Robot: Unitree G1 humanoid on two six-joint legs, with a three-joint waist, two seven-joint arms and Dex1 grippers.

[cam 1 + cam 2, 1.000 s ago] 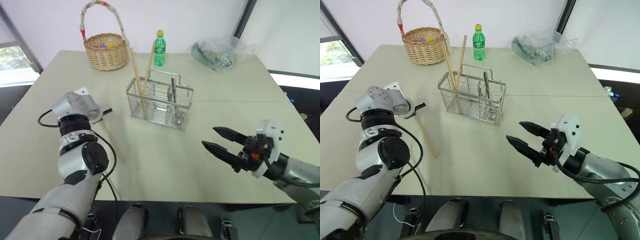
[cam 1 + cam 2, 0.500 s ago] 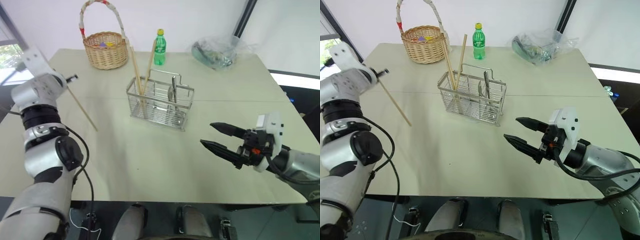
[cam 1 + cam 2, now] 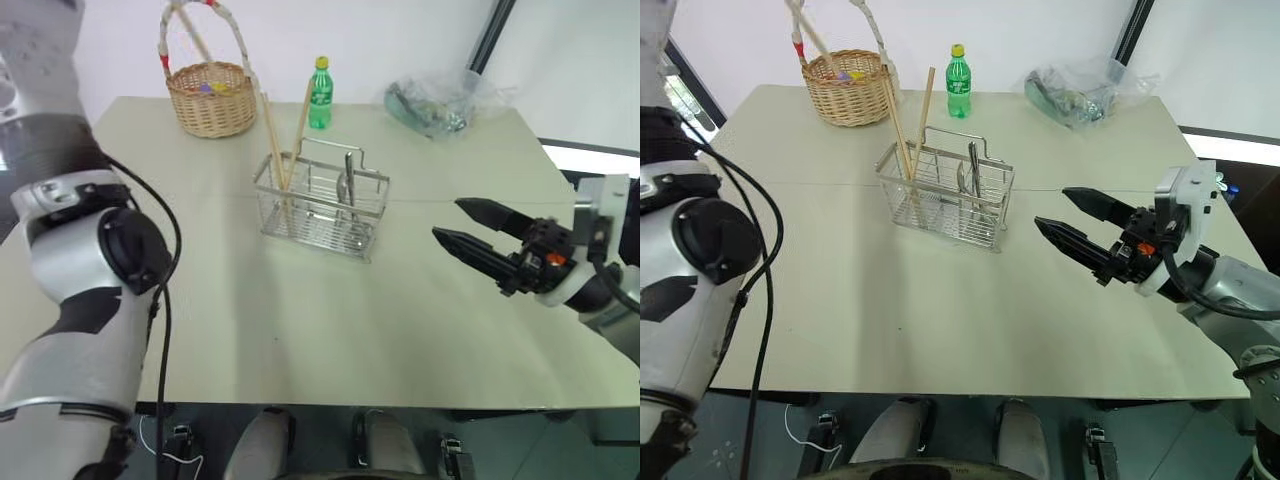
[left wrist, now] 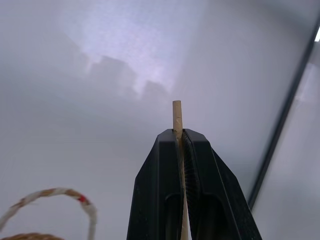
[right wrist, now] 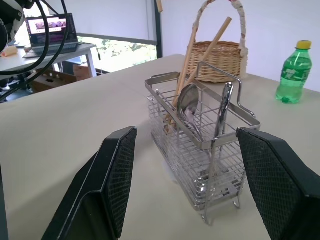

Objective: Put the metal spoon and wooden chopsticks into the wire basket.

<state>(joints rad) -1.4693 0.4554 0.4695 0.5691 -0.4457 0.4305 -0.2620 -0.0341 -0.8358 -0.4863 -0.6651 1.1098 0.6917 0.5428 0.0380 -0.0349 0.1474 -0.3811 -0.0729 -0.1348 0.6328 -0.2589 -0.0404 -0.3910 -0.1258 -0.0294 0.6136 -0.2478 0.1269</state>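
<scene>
The wire basket (image 3: 320, 205) stands mid-table. Two wooden chopsticks (image 3: 272, 140) lean upright in its left compartment. The metal spoon (image 5: 189, 102) stands bowl-up inside it, beside another slim metal handle (image 5: 223, 107). My left gripper (image 4: 179, 135) is raised high at the far left and is shut on one more chopstick (image 4: 177, 115), whose tip pokes out past the fingertips. The rest of that stick (image 3: 805, 25) slants down in front of the wicker basket. My right gripper (image 3: 447, 218) hovers open to the right of the wire basket, pointing at it and holding nothing.
A round wicker basket (image 3: 211, 98) with a tall wrapped handle sits at the back left. A green bottle (image 3: 319, 95) stands behind the wire basket, and a crumpled plastic bag (image 3: 435, 103) lies at the back right. A laptop (image 5: 50, 32) sits on a side table beyond the table edge.
My left arm has swung up from the table and lifted the chopstick off the surface. My right gripper has risen a little, still open.
</scene>
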